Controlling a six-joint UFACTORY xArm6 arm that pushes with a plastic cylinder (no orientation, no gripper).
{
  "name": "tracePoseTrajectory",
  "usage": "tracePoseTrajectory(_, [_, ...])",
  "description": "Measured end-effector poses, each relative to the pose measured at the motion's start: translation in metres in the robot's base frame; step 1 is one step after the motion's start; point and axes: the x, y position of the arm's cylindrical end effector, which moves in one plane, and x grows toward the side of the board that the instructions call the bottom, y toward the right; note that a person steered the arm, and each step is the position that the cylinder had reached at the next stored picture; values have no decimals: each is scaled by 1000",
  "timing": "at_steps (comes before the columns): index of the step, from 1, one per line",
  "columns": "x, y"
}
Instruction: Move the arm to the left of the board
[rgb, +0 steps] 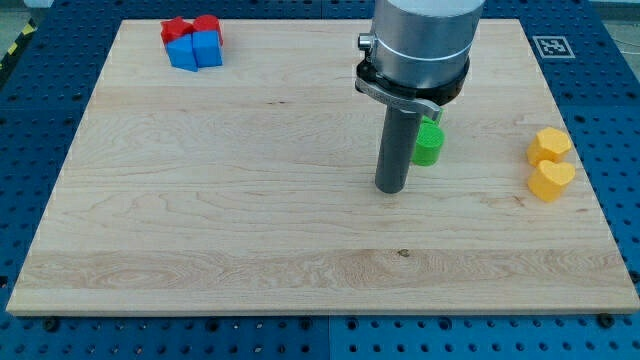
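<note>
My tip (390, 188) rests on the wooden board (250, 200), right of the board's middle. A green block (428, 143), roughly cylindrical, stands just to the tip's upper right, partly hidden behind the rod. Two red blocks (190, 28) and two blue blocks (196, 50) are clustered together at the view's top left, far from the tip. Two yellow blocks, one (549, 145) above the other (550, 180), sit near the board's right edge.
The board lies on a blue perforated table (30, 120). A black-and-white marker tag (549, 46) sits off the board's top right corner. The arm's grey body (420, 40) hangs over the board's upper middle.
</note>
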Motion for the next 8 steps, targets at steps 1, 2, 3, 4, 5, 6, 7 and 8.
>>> tracePoseTrajectory(1, [0, -27])
tracePoseTrajectory(2, [0, -62])
tracePoseTrajectory(3, [0, -68])
tracePoseTrajectory(4, [0, -70])
tracePoseTrajectory(5, [0, -71])
tracePoseTrajectory(6, [0, -71])
tracePoseTrajectory(7, [0, -78])
tracePoseTrajectory(8, [0, -91])
